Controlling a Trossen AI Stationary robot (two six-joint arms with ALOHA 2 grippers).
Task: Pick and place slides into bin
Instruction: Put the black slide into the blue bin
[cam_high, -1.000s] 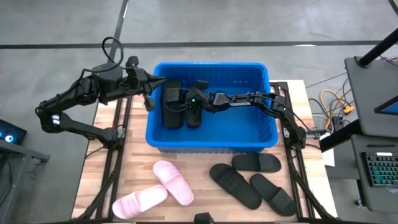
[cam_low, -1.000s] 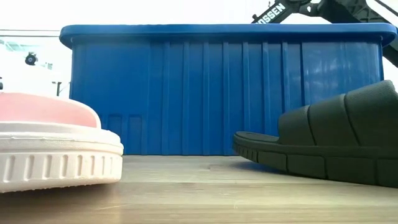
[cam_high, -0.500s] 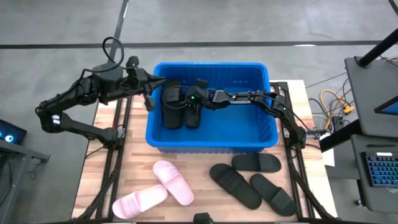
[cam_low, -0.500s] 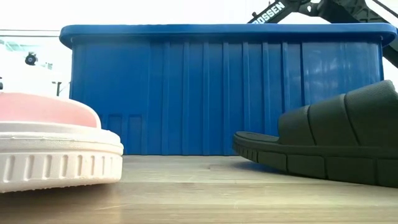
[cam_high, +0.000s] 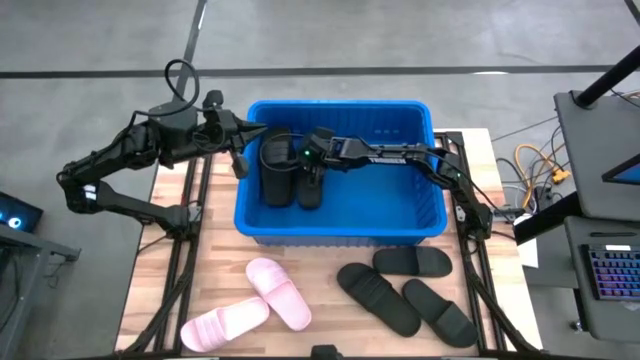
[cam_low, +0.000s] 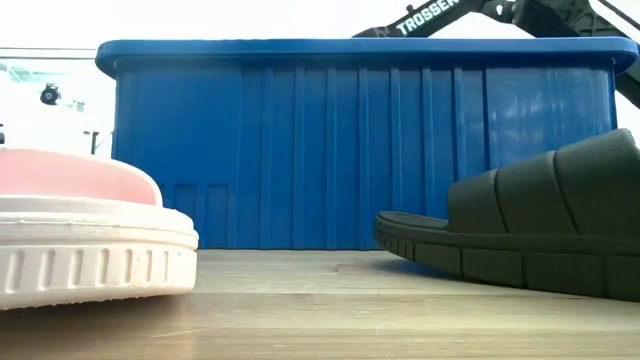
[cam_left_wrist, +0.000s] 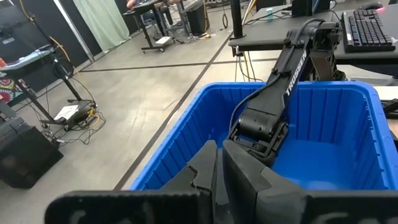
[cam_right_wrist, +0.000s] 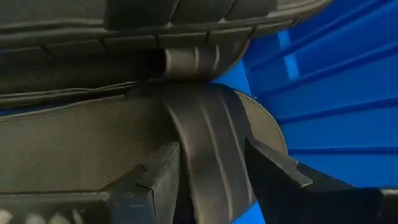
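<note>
Nearest the camera edge of the wooden table (cam_high: 330, 255) lie five slides: two pale pink slides (cam_high: 278, 292) (cam_high: 222, 324) on the left side and three black slides (cam_high: 378, 298) (cam_high: 412, 261) (cam_high: 440, 312) on the right side, the black ones close together and partly touching. In the low view, one pink slide (cam_low: 85, 235) fills the left foreground and one black slide (cam_low: 525, 235) the right, both resting flat on the table.

Behind them stands the bin (cam_high: 420, 218), a large blue crate with ribbed walls and a rim; the low view shows its wall (cam_low: 330, 150) upright on the table. Inside, toward its left end, three further black slides (cam_high: 277, 172) (cam_high: 311, 185) lie in the bin, one on top of another and the third beside them.

The right gripper (cam_high: 309, 160) reaches into the bin from the right, its arm stretched across the interior, and sits directly over the third black slide. The right wrist view shows its fingers (cam_right_wrist: 158, 171) spread apart, one on each side of the slide's wide strap (cam_right_wrist: 208, 162), with gaps visible between fingers and strap; the slide rests on the bin floor rather than hanging from the gripper.

The left gripper (cam_high: 246, 133) waits just outside the bin's far left corner, above the rim, fingers (cam_left_wrist: 208, 168) pressed together and holding nothing.
</note>
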